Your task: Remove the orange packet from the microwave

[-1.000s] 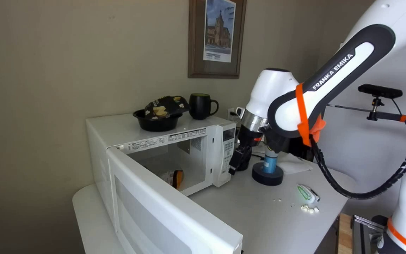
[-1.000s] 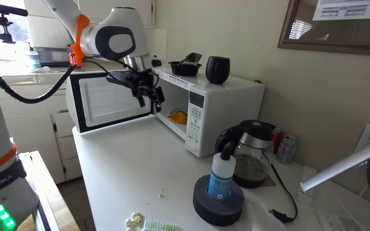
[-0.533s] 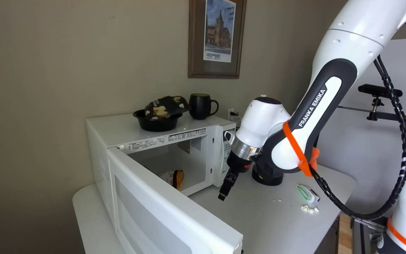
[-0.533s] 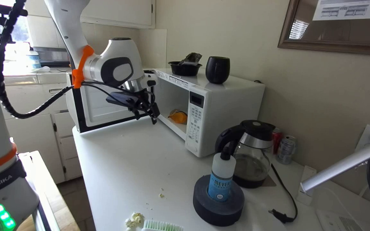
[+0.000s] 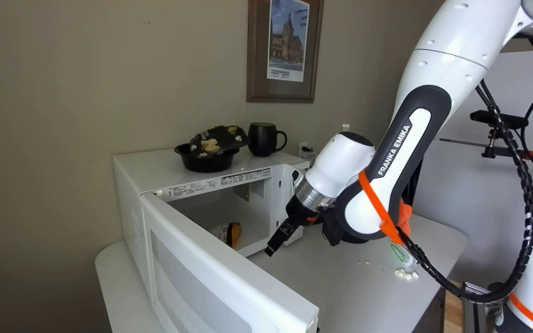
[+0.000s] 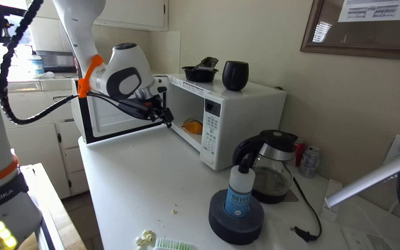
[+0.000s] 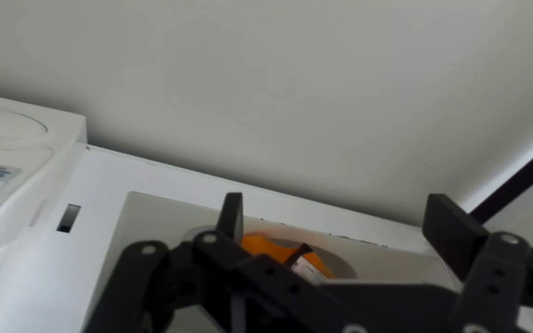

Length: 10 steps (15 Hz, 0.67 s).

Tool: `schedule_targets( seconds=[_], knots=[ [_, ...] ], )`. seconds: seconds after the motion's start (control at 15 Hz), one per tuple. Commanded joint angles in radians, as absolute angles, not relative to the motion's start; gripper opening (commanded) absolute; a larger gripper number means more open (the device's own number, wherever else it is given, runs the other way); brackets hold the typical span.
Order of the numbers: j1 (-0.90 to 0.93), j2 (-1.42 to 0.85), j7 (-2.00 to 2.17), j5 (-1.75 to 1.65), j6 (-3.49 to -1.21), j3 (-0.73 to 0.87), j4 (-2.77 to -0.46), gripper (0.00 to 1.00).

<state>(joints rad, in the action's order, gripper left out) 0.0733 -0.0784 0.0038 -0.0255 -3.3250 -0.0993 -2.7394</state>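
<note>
The door [image 5: 201, 273] of the microwave [image 6: 252, 113] stood wide, giving the arm [image 5: 393, 159] its way in to the orange packet [image 6: 193, 126], which lay low inside the oven, as yet ungrasped. The end effector [image 7: 335, 215] slanted down in front of the opening, its fingers [image 7: 449, 231] spread wide with nothing held, presumably so they could straddle the packet; reaching in low, over the front lip, seemed the next need. The packet looked soft and would probably give when pinched. A black bowl [image 5: 207, 163] and a mug [image 5: 263, 139] sat on the microwave's top, perhaps to save room on the bench [image 6: 144, 166]. Farther along, a bottle [image 6: 238, 199] stood in or on a squat dark base [image 6: 236, 234], likely for steadiness, near a glass kettle [image 6: 271, 177]. Popcorn [image 6: 147, 236] and a brush [image 6: 175, 244] lay near the bench's edge. Beyond rose white cabinets [image 6: 36, 156], and a framed picture [image 5: 286, 53] hung on the beige wall [image 5: 109, 83].
</note>
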Motion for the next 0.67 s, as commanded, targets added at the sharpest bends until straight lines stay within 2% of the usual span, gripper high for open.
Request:
schedule_targets(
  seconds=[0.0, 0.2, 0.6],
  knots=[
    [0.032, -0.204, 0.117, -0.047, -3.504, -0.151, -2.674, 1.00],
    [0.001, -0.273, 0.164, -0.068, -3.584, -0.150, -2.616, 1.00],
    [-0.049, -0.371, 0.194, -0.075, -3.552, -0.154, -2.476, 1.00]
  ],
)
